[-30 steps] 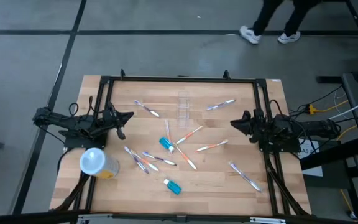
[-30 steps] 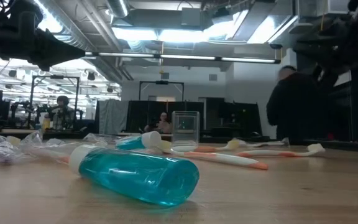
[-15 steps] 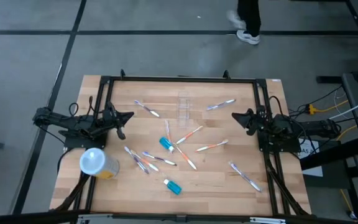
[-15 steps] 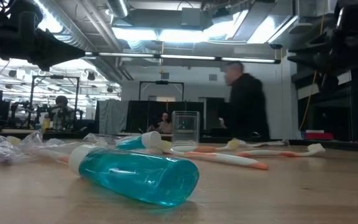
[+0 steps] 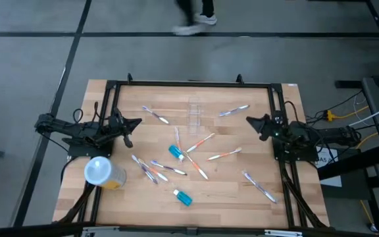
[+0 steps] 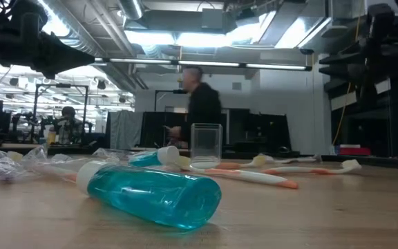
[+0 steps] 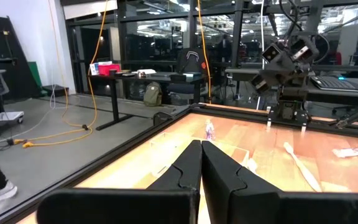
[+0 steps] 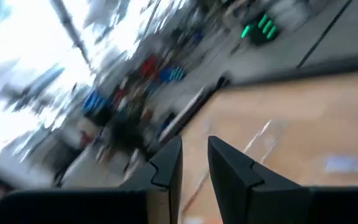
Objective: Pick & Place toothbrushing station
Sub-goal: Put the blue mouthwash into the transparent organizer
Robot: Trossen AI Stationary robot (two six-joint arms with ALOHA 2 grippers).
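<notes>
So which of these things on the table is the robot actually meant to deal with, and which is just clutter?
Part of the job:
- clear cup holder, standing upright near the table's far edge
- scattered toothbrushes
- two blue bottles

Just lying about:
- yellow tub with pale lid

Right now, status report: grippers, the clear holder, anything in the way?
Left gripper shut, parked at table's left. Right gripper slightly open, empty, at right. Clear holder upright, untouched. Toothbrushes scattered nearby.
</notes>
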